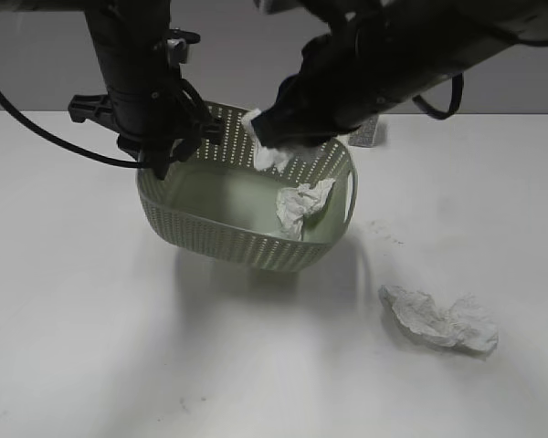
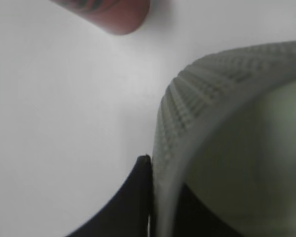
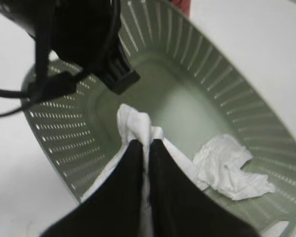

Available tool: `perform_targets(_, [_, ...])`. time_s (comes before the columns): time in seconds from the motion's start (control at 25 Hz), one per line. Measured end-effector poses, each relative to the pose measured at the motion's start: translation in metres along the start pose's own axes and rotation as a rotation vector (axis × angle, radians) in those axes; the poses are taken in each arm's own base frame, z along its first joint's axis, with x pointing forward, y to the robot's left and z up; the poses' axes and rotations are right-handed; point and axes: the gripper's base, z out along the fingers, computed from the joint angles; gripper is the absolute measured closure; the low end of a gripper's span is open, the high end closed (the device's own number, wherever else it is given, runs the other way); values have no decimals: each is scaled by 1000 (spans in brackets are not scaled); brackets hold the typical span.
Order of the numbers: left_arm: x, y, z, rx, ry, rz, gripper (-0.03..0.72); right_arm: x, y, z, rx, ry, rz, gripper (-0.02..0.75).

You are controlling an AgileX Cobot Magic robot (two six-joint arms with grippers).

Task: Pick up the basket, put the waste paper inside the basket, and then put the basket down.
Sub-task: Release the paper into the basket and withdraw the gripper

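Observation:
The sage-green basket (image 1: 210,233) hangs tilted above the table, held at its left rim by my left gripper (image 1: 164,146), which is shut on the basket wall (image 2: 172,163). My right gripper (image 1: 269,137) is over the basket, shut on a piece of white waste paper (image 1: 269,157), also in the right wrist view (image 3: 135,123). A second crumpled piece (image 1: 297,208) lies inside the basket (image 3: 227,165). A third piece (image 1: 438,319) lies on the table at the right front.
A red-brown can (image 2: 113,12) lies on the white table behind the basket, and its red edge shows in the right wrist view (image 3: 182,6). A small grey object (image 1: 367,132) stands behind the basket's right side.

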Motion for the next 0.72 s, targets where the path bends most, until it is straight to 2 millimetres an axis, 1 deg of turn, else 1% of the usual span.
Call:
perform_targets(0.08, [0,0,0,2,1,-1,688,9,-3,15,-2,56,2,582])
perform_targets(0.2, [0,0,0,5,4,-3,688,16,-7,27,8,100,-17,230])
perform_targets(0.24, [0,0,0,5,4,-3,688,17,-7,28,11,109,-27,173])
perform_targets(0.28, [0,0,0,5,4,-3,688,17,-7,28,12,121,-39,144])
perform_targets(0.32, [0,-1,0,6,5,-3,688,15,-7,26,13,136,-51,140])
perform_targets(0.48, [1,0,0,2,16,-3,688,11,-8,17,33,226,-58,158])
perform_targets(0.56, [2,0,0,0,22,-3,688,14,-12,10,42,281,-46,160])
perform_targets(0.72, [4,0,0,-5,39,-3,688,25,-22,-11,50,355,-3,161])
